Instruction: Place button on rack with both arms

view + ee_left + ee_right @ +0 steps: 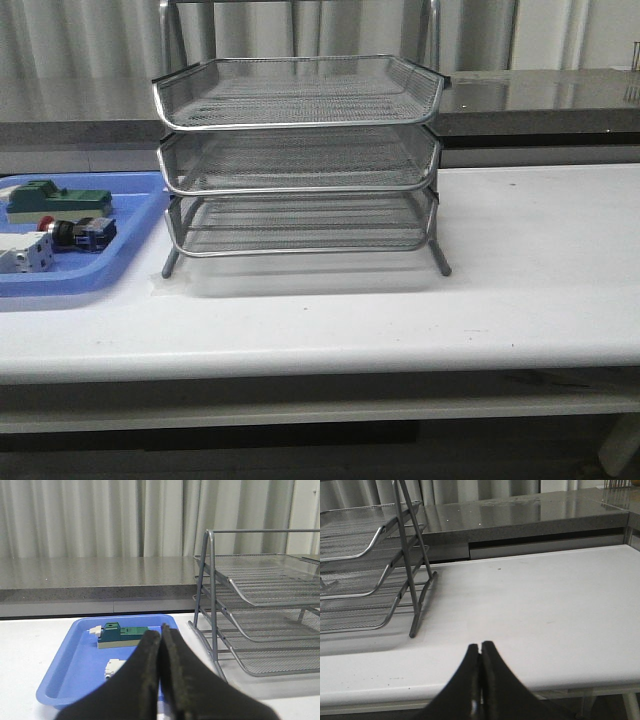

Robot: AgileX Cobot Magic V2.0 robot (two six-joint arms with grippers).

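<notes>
The button [82,233], with red cap, black body and blue-black rear block, lies on its side in the blue tray [130,262] at the table's left. The three-tier silver wire rack [300,160] stands mid-table; it also shows in the left wrist view [260,610] and in the right wrist view [365,575]. My left gripper [161,632] is shut and empty, back from the tray; its fingers hide the button in that view. My right gripper [480,647] is shut and empty above the table's front edge, right of the rack. Neither arm shows in the front view.
A green block [58,199] [122,635] lies at the tray's far side and a white block [25,252] [114,667] at its near side. A grey counter [540,95] runs behind the white table [540,260].
</notes>
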